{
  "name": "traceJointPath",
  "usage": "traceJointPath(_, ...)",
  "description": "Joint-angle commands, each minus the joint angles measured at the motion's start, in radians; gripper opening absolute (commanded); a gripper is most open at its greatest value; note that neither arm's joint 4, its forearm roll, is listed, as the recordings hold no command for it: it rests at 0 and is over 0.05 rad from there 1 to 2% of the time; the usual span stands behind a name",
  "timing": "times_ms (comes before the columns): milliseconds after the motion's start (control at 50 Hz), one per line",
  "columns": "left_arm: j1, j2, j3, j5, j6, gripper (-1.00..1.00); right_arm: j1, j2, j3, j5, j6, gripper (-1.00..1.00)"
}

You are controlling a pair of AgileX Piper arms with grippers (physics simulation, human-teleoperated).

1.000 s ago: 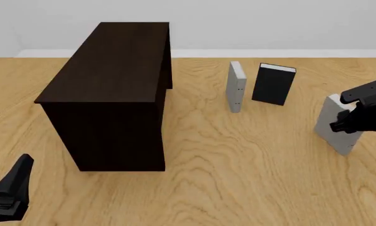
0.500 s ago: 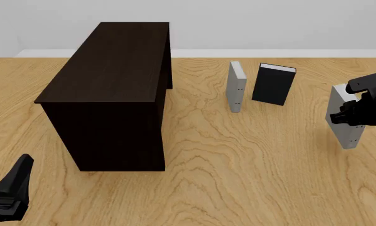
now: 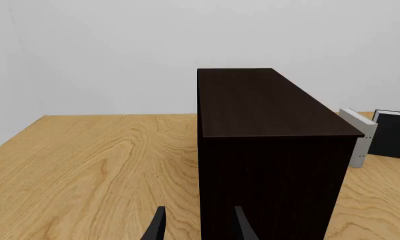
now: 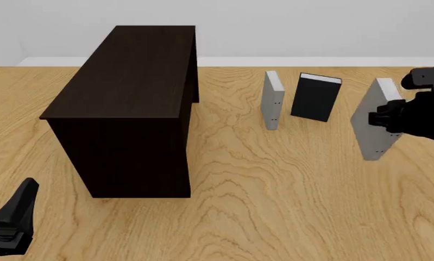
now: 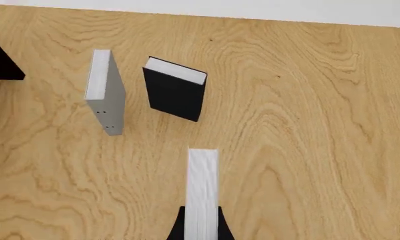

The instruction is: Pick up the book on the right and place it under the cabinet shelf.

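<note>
Two arms were in view, only one of them loaded. The right gripper reached in from the right edge with its fingers pinching the light grey book from both covers, page edges pointing away from the wrist. The book hung above the table, slightly tilted. Beyond the fingertips stood the black book and the other pale grey book. The left gripper waited low beside the dark cabinet, fingers spread apart, holding nothing.

Contents of the scene: one cabinet shelf; three books, comprising the book, one near-identical grey book and one black book.
</note>
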Motion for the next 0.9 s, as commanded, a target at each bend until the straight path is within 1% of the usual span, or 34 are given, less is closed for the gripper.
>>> traceJointPath(20,0.000,0.000,0.000,0.000,0.000,1.00,0.133,-0.131,0.015,0.022,0.201,-1.00)
traceJointPath(40,0.000,0.000,0.000,0.000,0.000,1.00,0.160,-0.151,0.028,0.022,0.231,-1.00)
traceJointPath(80,0.000,0.000,0.000,0.000,0.000,1.00,0.168,-0.158,0.036,0.011,0.250,-1.00)
traceJointPath(100,0.000,0.000,0.000,0.000,0.000,1.00,0.189,-0.173,0.049,0.008,0.271,-1.00)
traceJointPath(120,0.000,0.000,0.000,0.000,0.000,1.00,0.190,-0.176,0.053,0.000,0.290,-1.00)
traceJointPath(140,0.000,0.000,0.000,0.000,0.000,1.00,0.188,-0.178,0.055,-0.008,0.297,-1.00)
traceJointPath(160,0.000,0.000,0.000,0.000,0.000,1.00,0.202,-0.189,0.067,-0.019,0.318,-1.00)
traceJointPath(180,0.000,0.000,0.000,0.000,0.000,1.00,0.175,-0.165,0.061,-0.038,0.331,-1.00)
traceJointPath(200,0.000,0.000,0.000,0.000,0.000,1.00,0.207,-0.186,0.081,-0.043,0.355,-1.00)
traceJointPath(220,0.000,0.000,0.000,0.000,0.000,1.00,0.210,-0.185,0.087,-0.053,0.352,-1.00)
traceJointPath(260,0.000,0.000,0.000,0.000,0.000,1.00,0.248,-0.226,0.123,-0.083,0.411,-1.00)
traceJointPath(300,0.000,0.000,0.000,0.000,0.000,1.00,0.261,-0.230,0.138,-0.102,0.426,-1.00)
traceJointPath(320,0.000,0.000,0.000,0.000,0.000,1.00,0.271,-0.240,0.151,-0.119,0.454,-1.00)
traceJointPath(340,0.000,0.000,0.000,0.000,0.000,1.00,0.268,-0.232,0.152,-0.129,0.448,-1.00)
traceJointPath(380,0.000,0.000,0.000,0.000,0.000,1.00,0.289,-0.245,0.176,-0.160,0.480,-1.00)
traceJointPath(420,0.000,0.000,0.000,0.000,0.000,1.00,0.290,-0.244,0.181,-0.178,0.487,-1.00)
traceJointPath(440,0.000,0.000,0.000,0.000,0.000,1.00,0.303,-0.252,0.192,-0.193,0.507,-1.00)
traceJointPath(480,0.000,0.000,0.000,0.000,0.000,1.00,0.311,-0.243,0.193,-0.199,0.505,-1.00)
traceJointPath(500,0.000,0.000,0.000,0.000,0.000,1.00,0.333,-0.253,0.212,-0.217,0.533,-1.00)
traceJointPath(520,0.000,0.000,0.000,0.000,0.000,1.00,0.339,-0.249,0.221,-0.236,0.546,-1.00)
traceJointPath(560,0.000,0.000,0.000,0.000,0.000,1.00,0.338,-0.230,0.222,-0.250,0.538,-1.00)
traceJointPath(580,0.000,0.000,0.000,0.000,0.000,1.00,0.358,-0.237,0.242,-0.273,0.567,-1.00)
traceJointPath(600,0.000,0.000,0.000,0.000,0.000,1.00,0.354,-0.231,0.246,-0.287,0.575,-1.00)
traceJointPath(660,0.001,-0.001,0.001,-0.001,0.000,1.00,0.360,-0.218,0.246,-0.298,0.569,-1.00)
traceJointPath(760,0.001,-0.001,0.001,-0.001,0.000,1.00,0.379,-0.228,0.249,-0.318,0.594,-1.00)
traceJointPath(800,0.001,0.000,0.002,-0.002,0.000,1.00,0.378,-0.223,0.242,-0.324,0.594,-1.00)
traceJointPath(900,0.001,0.000,0.000,0.000,0.000,1.00,0.390,-0.201,0.243,-0.369,0.610,-1.00)
